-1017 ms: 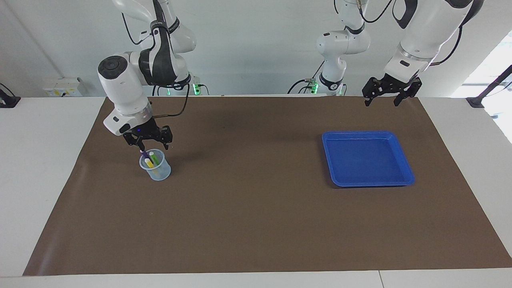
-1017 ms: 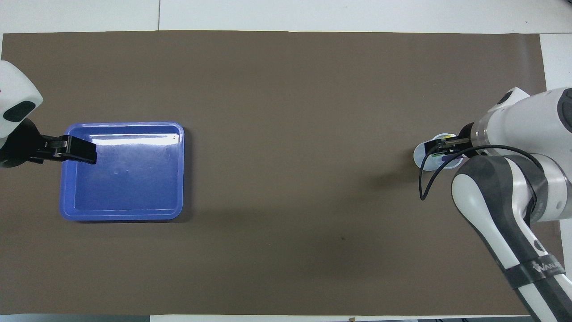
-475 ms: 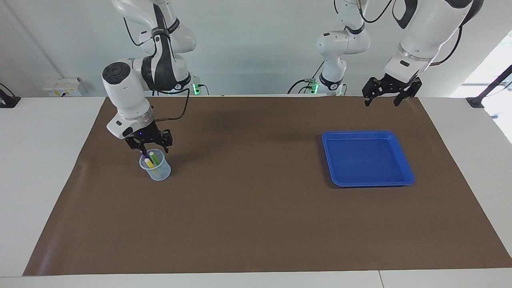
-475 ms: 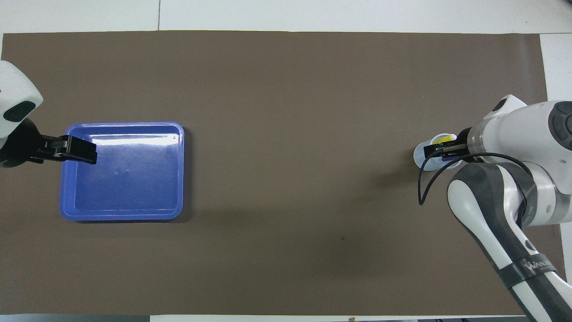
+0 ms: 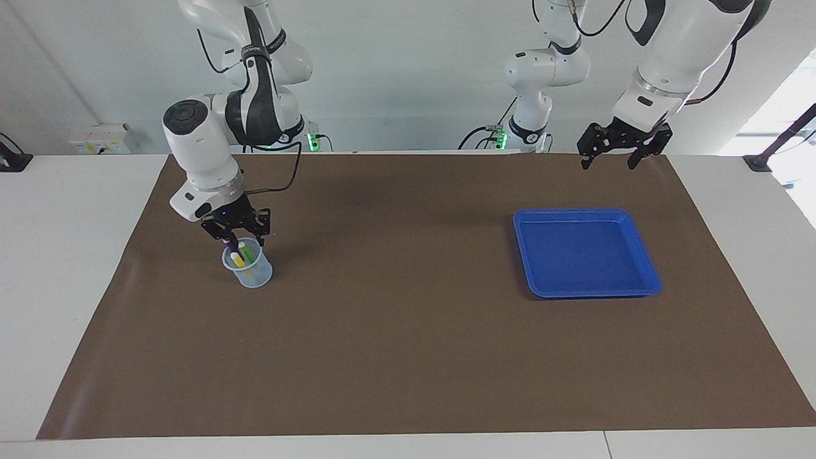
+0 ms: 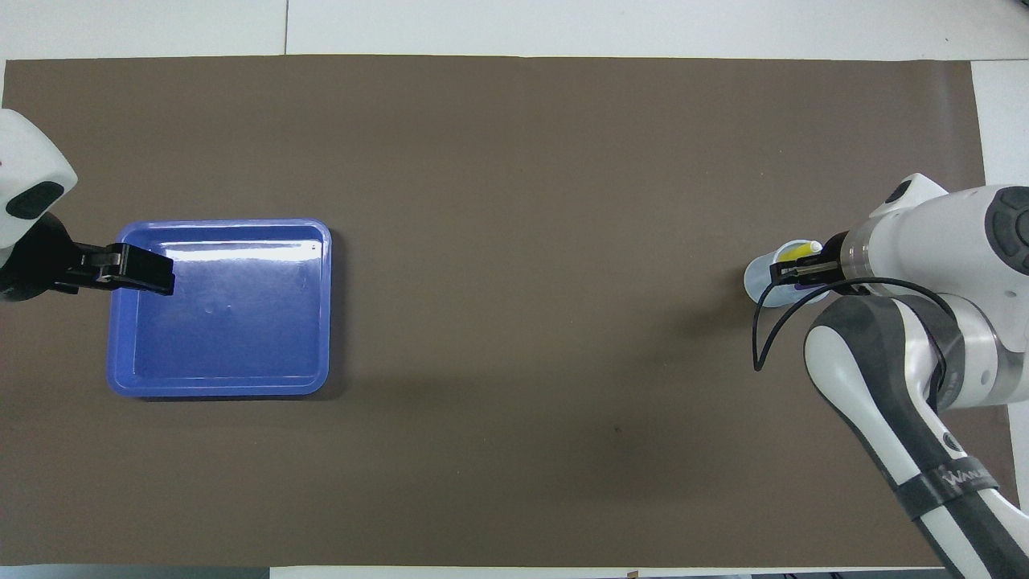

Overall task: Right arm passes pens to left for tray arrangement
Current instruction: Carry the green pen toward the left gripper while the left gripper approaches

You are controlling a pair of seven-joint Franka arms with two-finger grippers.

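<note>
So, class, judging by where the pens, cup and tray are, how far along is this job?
Nothing is finished: the blue tray holds no pens. In hand: the right gripper is down at the translucent cup, at the green pen; a firm grip isn't clear. The yellow pen and purple pen stand in the cup. The left gripper waits open over the tray's edge. All handovers remain.

Even, bright light is falling from above, casting soft arm shadows on the brown mat [image 5: 408, 331], glaring on the tray [image 6: 313, 314] floor, with daylight washing out at 3 o'clock.
</note>
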